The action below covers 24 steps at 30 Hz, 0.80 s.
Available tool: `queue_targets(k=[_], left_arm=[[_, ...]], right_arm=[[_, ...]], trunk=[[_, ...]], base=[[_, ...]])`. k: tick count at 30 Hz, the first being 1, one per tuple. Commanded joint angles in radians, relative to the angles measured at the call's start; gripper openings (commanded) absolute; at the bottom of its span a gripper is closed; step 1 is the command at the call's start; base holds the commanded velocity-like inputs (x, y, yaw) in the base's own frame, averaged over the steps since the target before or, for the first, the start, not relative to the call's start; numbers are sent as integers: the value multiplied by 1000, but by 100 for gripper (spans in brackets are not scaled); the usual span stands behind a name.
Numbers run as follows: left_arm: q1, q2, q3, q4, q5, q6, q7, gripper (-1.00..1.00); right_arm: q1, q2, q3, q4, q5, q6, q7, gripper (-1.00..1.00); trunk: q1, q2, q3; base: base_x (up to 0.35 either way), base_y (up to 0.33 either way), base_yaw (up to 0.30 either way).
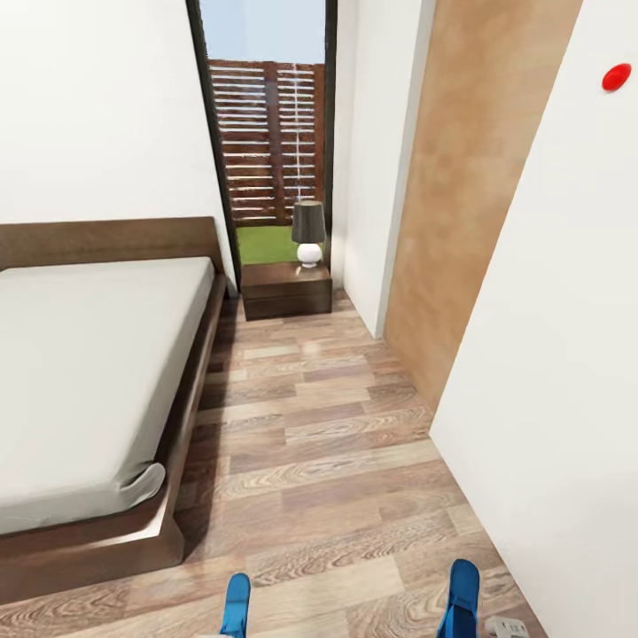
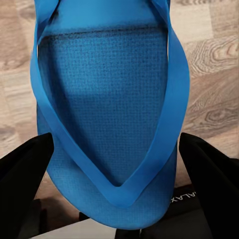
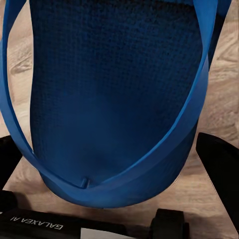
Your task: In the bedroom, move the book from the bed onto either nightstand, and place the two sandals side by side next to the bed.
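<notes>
Each tool grips 1 blue sandal (image 2: pixel 107 114) (image 3: pixel 112 99); housings read "GALAXEA" (image 3: pixel 35 220).

The left gripper (image 2: pixel 117 199) has its two black fingers (image 2: pixel 22 169) set either side of the toe end of a blue sandal (image 2: pixel 104 104), clamped on it, with the sole running away from the wrist. The right gripper (image 3: pixel 117 199) grips the other blue sandal (image 3: pixel 114 94) the same way, its dark fingers (image 3: pixel 219 159) flanking the toe end. Both arms reach forward, side by side, low and near.
</notes>
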Motion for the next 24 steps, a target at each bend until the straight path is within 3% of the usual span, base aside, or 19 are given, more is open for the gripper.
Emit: queue_targets(k=[1,24], left_arm=[[-1,1,-8,1,9,-4,-2,-100],[-1,0,-8,1,9,-4,-2,-100]], right_arm=[[-2,0,8,4,-9,-7,5,-100],[-2,0,8,4,-9,-7,5,-100]], trunk=[[0,0,-1],[0,0,-1]], base=[[250,0,0],[237,0,0]])
